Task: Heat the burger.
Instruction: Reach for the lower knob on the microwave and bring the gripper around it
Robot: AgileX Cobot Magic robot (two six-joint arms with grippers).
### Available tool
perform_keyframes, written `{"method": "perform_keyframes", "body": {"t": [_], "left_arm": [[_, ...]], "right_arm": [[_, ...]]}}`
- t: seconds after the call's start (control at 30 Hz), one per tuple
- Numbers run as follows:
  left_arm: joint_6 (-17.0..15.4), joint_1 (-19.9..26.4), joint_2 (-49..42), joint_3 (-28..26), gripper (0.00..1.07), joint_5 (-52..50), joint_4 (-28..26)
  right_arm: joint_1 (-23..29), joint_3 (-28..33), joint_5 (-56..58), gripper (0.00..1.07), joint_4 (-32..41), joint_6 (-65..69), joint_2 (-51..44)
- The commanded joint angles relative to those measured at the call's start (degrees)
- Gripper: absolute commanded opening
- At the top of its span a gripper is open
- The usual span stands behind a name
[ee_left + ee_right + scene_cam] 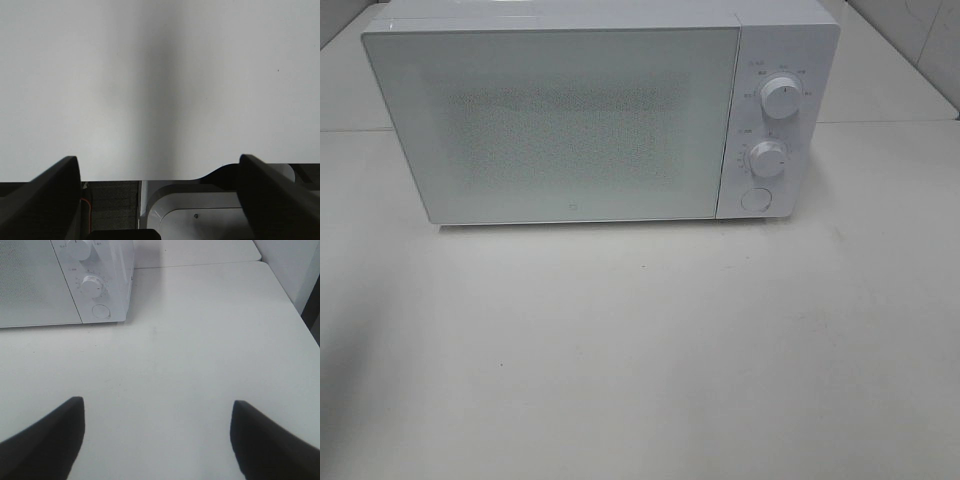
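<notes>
A white microwave stands at the back of the table with its door shut. It has two round knobs and a round button on its right panel. It also shows in the right wrist view. The burger and its plate are out of view. My left gripper is open and empty over bare table surface. My right gripper is open and empty above the table, in front of and to the right of the microwave. Neither gripper shows in the exterior high view.
The white table stretches in front of the microwave. A seam to a second table runs behind. A grey-white base part and the table edge show beneath my left gripper. A wall stands at the right.
</notes>
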Motion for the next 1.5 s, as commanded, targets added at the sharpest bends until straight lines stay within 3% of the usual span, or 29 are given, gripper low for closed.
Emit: {"method": "perform_keyframes", "body": {"t": [0.03, 0.27, 0.57, 0.63, 0.73, 0.8, 0.83, 0.97, 1.23, 1.5], "left_arm": [[-0.3, 0.0, -3.3, 2.5, 0.78, 0.3, 1.1], [-0.3, 0.0, -15.4, 8.3, 0.78, 1.0, 4.8], [-0.8, 0.0, -25.4, 13.9, 0.78, 1.0, 4.9], [-1.1, 0.0, -30.7, 18.6, 0.78, 0.7, 4.9], [-1.1, 0.0, -34.2, 20.6, 0.79, 0.7, 4.9], [-1.1, 0.0, -35.4, 20.5, 0.8, 1.0, 5.0], [-0.6, 0.0, -37.5, 20.6, 0.89, 0.9, 5.1], [-0.3, 0.0, -40.0, 20.6, 1.0, 1.4, 6.0], [-0.6, -0.1, -46.7, 20.6, 1.0, 0.1, 6.0], [-0.5, -0.1, -66.3, 20.6, 0.99, -13.2, 5.6]], "right_arm": [[-0.3, 0.5, -0.2, 0.76, 0.2, 0.7, -1.7], [-0.3, 0.5, -0.2, 0.76, 0.2, 0.7, -1.7], [-0.3, 0.5, -0.2, 0.76, 0.2, 0.7, -1.7], [-0.3, 0.5, -0.2, 0.76, 0.2, 0.7, -1.7], [-0.3, 0.5, -0.2, 0.76, 0.2, 0.7, -1.7], [-0.3, 0.5, -0.2, 0.76, 0.2, 0.7, -1.7], [-0.3, 0.5, -0.2, 0.76, 0.2, 0.7, -1.7], [-0.3, 0.5, -0.2, 0.76, 0.2, 0.7, -1.7], [-0.3, 0.5, -0.2, 0.76, 0.2, 0.7, -1.7], [-0.3, 0.5, -0.2, 0.76, 0.2, 0.7, -1.7]]}}
